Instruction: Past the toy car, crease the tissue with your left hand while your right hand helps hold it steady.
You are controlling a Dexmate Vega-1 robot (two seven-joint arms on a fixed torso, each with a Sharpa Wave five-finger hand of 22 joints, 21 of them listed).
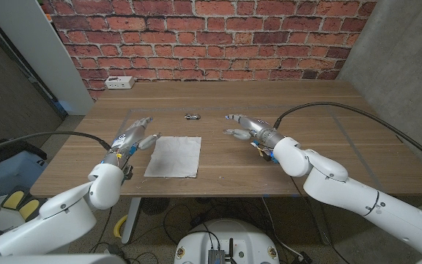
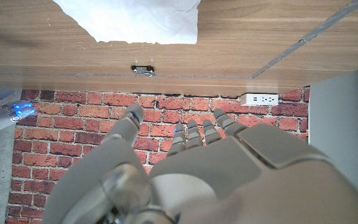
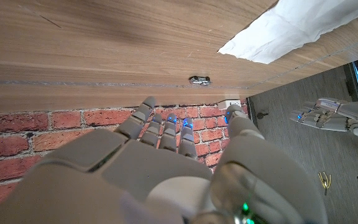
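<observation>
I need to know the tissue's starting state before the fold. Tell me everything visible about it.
The tissue is a white, roughly square sheet of thin, soft paper lying spread flat on the wooden table, slightly wrinkled, with no clear fold in it. It sits between the two hands, nearer the left hand, on the robot's side of the toy car. Neither hand touches it.

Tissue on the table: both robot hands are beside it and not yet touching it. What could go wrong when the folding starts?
1. The tissue is thin and lies loose; with the right robot hand off it, a push from the left robot hand would probably slide it, not crease it.
2. It is already wrinkled, so the crease may come out crooked.
3. The toy car sits just beyond the tissue's far edge; a hand reaching over could knock it.
</observation>
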